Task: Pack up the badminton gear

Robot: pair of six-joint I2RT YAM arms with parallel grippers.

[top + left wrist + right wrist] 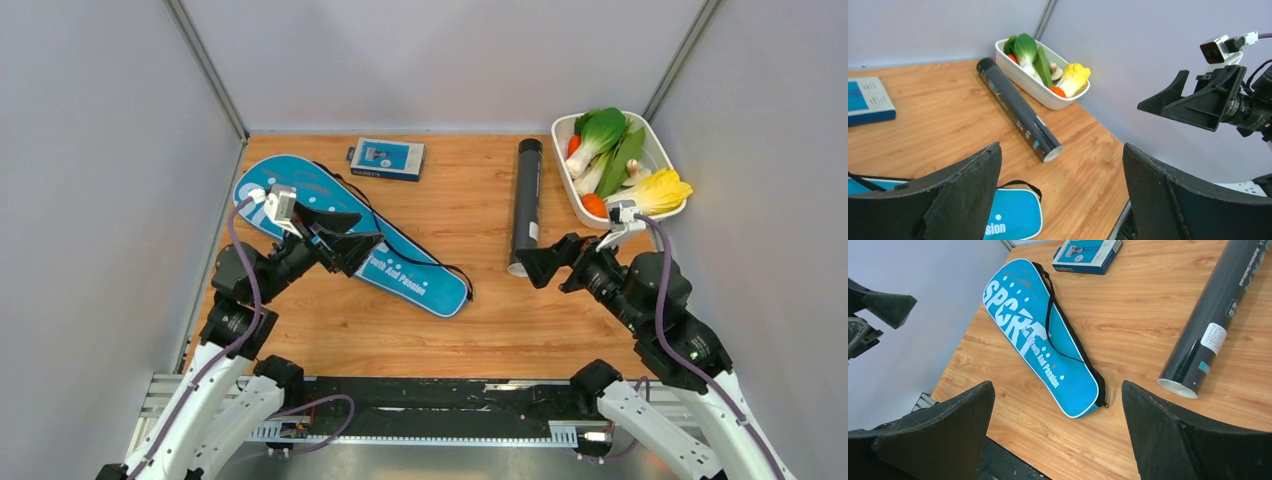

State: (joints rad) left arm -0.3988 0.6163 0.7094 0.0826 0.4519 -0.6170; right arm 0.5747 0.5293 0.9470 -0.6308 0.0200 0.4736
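The blue "SPORT" racket cover (1043, 340) lies flat on the surface (450, 330), running from 10 o'clock toward the centre with its narrow end pointing at 4 o'clock. That angle puts it within easy reach of the left arm. It bears white lettering with a smaller slogan beneath, and a thin black strap trails along one edge. No racket or shuttlecock shows anywhere, so they are probably already inside, though the pictures cannot confirm it. The long black tube (526, 200) lies at 1 o'clock, lined up 12 to 6, its pale-rimmed near end toward the right arm. The left gripper (1060, 150) hangs over the cover's middle and the right gripper (1057, 385) just beside the tube's near end. Both have fingers spread wide and released, grasping nothing. A small blue box (386, 158) sits at 11 o'clock, and a white tray (1033, 87) of vegetables at 2 o'clock.
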